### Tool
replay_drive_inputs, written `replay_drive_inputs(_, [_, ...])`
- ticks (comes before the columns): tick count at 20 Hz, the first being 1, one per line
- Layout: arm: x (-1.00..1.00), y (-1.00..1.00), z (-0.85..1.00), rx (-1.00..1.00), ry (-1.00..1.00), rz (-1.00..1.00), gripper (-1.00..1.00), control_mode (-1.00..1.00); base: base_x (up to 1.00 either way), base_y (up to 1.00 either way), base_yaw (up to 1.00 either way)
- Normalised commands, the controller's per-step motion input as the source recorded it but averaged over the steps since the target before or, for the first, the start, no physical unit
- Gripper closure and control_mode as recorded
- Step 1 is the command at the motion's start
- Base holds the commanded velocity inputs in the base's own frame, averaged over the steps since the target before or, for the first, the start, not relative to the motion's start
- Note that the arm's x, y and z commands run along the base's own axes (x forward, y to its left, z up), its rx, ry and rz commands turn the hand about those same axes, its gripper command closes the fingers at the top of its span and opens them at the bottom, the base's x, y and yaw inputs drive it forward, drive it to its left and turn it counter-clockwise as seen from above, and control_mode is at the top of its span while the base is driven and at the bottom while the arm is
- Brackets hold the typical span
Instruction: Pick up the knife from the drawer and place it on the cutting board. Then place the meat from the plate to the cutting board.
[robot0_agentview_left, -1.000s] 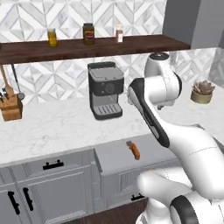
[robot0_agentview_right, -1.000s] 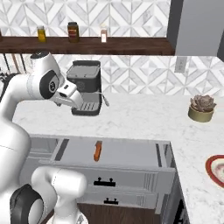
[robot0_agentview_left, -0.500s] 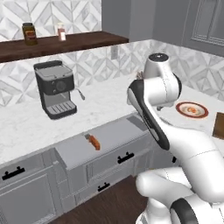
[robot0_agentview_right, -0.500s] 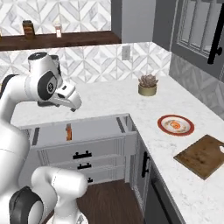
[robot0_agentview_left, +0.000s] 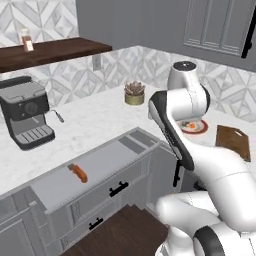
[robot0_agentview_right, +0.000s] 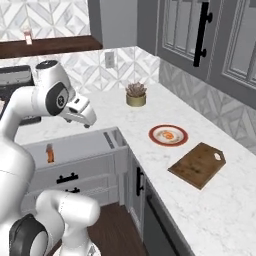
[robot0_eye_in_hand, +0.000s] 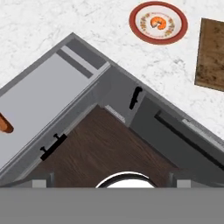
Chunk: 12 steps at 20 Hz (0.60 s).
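**Kitchen corner with the drawer pulled out and the arm raised in front of it**

The white marble counter (robot0_agentview_right: 210, 200) ran along two walls and met in a corner. The robot arm (robot0_agentview_left: 175, 130) rose over its front edge, with the hand held high above the floor in front of the open drawer (robot0_agentview_left: 100, 165). The drawer, wide, shallow and grey inside, stood pulled out from the cabinet front, its black bar handle facing the wooden floor (robot0_eye_in_hand: 105, 144). A coffee machine (robot0_agentview_left: 25, 117) stood on the counter behind the drawer, under a dark wooden shelf (robot0_agentview_left: 55, 52) that carried a small bottle (robot0_agentview_left: 26, 40).

On the other run of the counter lay the cutting board (robot0_agentview_right: 197, 164), dark brown, flat and bare, its tapered end with the hole pointing away from the corner. The plate (robot0_agentview_right: 168, 135), white with a red-orange rim, sat near the board but apart from it, on the corner side. A small potted plant (robot0_agentview_right: 135, 94) stood by the wall in the corner.

The fingers (robot0_agentview_right: 90, 120) hung spread wide and held nothing, well above the floor. The knife (robot0_agentview_left: 78, 173), with its orange handle, lay flat on the drawer floor, toward the end farthest from the corner. The meat (robot0_eye_in_hand: 158, 23), a small orange-pink lump, rested at the middle of the plate.
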Motion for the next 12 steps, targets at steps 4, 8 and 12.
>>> replay_drive_inputs(4, [0.0, 0.0, 0.0, 0.0, 0.0, 0.0, -1.0, 1.0, 0.06, -0.64, -0.04])
replay_drive_inputs(8, [0.0, 0.0, 0.0, 0.0, 0.0, 0.0, -1.0, 1.0, 0.1, -0.54, -0.06])
replay_drive_inputs(12, [0.0, 0.0, 0.0, 0.0, 0.0, 0.0, -1.0, 1.0, 0.25, -0.13, -0.04])
